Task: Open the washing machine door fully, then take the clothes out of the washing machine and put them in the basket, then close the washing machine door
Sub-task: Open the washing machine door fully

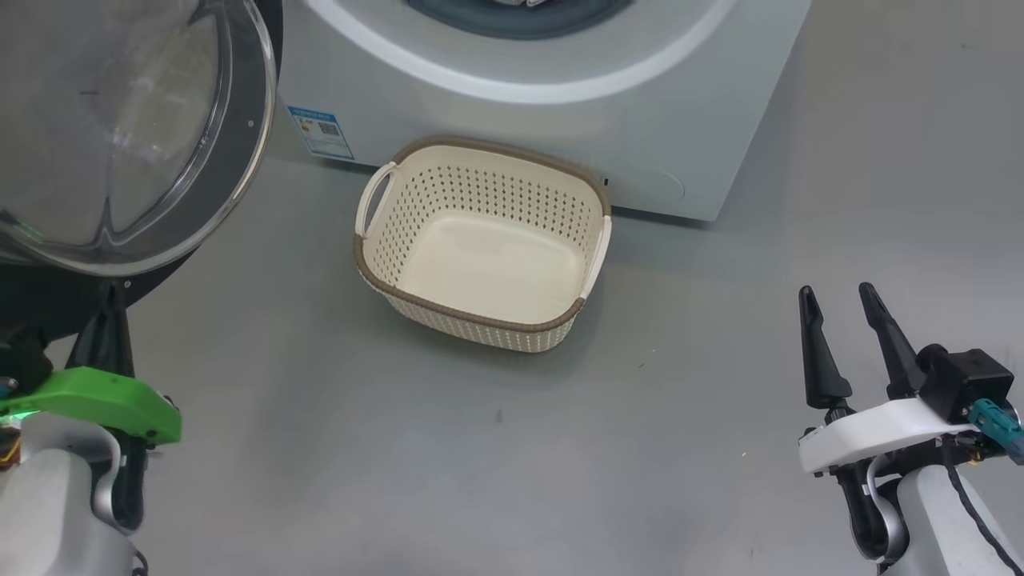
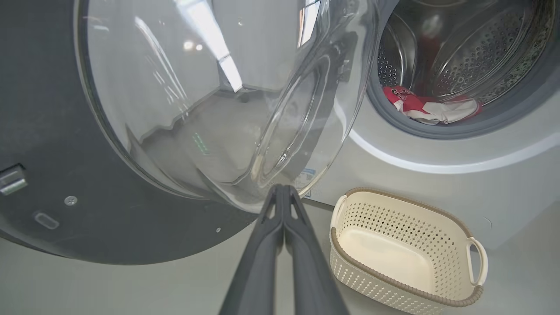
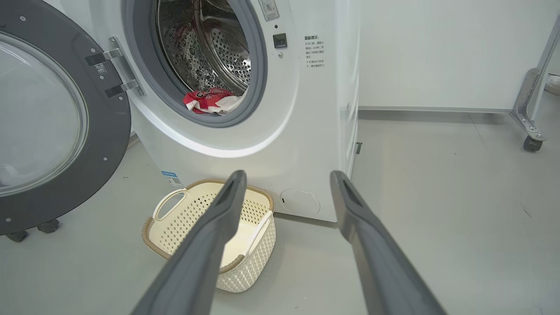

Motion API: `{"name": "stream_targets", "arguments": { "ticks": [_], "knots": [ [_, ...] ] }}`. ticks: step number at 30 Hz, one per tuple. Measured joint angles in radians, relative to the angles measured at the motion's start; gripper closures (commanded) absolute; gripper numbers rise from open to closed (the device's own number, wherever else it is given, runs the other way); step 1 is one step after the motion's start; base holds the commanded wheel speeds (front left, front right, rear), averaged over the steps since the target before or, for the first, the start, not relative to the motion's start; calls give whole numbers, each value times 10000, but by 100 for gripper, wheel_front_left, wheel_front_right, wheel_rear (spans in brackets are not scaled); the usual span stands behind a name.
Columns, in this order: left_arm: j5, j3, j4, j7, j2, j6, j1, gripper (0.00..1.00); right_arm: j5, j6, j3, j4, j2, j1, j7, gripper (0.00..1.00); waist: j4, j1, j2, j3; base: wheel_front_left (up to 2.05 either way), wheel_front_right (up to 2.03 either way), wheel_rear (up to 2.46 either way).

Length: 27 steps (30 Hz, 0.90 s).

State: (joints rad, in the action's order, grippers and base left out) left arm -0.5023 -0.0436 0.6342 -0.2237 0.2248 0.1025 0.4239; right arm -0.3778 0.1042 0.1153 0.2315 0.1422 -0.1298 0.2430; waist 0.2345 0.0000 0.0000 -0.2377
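I see the washing machine [image 1: 560, 120], white and boxy, with the washing machine door [image 3: 109, 144] standing wide open on its hinges to the left of the drum [image 3: 210, 52] mouth, its dark rim ringing a bulging clear glass bowl. The clothes [image 3: 210, 100] lie crumpled at the drum's front lip, partly on the grey seal [image 3: 258, 65]: red fabric with white panels and white lettering (too small for me to read). The basket [image 1: 496, 192], cream with perforated walls, a brown rim and white loop handles, stands on the floor [image 1: 400, 448] just in front of the washing machine, below the drum mouth. My left tool [image 2: 283, 189] has its fingers pressed together, tips at the lower edge of the door's glass; I cannot tell whether they touch. My right tool [image 1: 838, 290] has its fingers apart, holding nothing, well out from the washing machine's front right corner.
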Motion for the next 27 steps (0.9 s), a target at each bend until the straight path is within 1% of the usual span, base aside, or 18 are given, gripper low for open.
{"name": "stream_targets", "arguments": {
  "ticks": [6,10,20,25,27],
  "knots": [
    [27,-245,-378,-84,-238,81,-617,100,-8,2,-2,79,-142,182,2,0,-445,0,0,531,0,0,0],
    [27,-328,-686,-165,-407,82,-1103,100,-391,2,-67,73,-414,258,2,0,-798,0,0,820,0,0,0],
    [33,-522,-1649,-253,-901,98,-1784,100,-391,4,-111,-109,-355,482,15,0,-1627,0,0,1277,0,0,0],
    [217,-711,-2004,-255,-1174,100,-1964,100,-326,4,-236,-161,-211,739,17,0,-1818,0,0,1336,0,0,0],
    [257,-752,-2065,-255,-1195,100,-2019,100,-316,4,-236,-171,-207,765,17,0,-1831,0,0,1328,0,0,0]
  ]
}}
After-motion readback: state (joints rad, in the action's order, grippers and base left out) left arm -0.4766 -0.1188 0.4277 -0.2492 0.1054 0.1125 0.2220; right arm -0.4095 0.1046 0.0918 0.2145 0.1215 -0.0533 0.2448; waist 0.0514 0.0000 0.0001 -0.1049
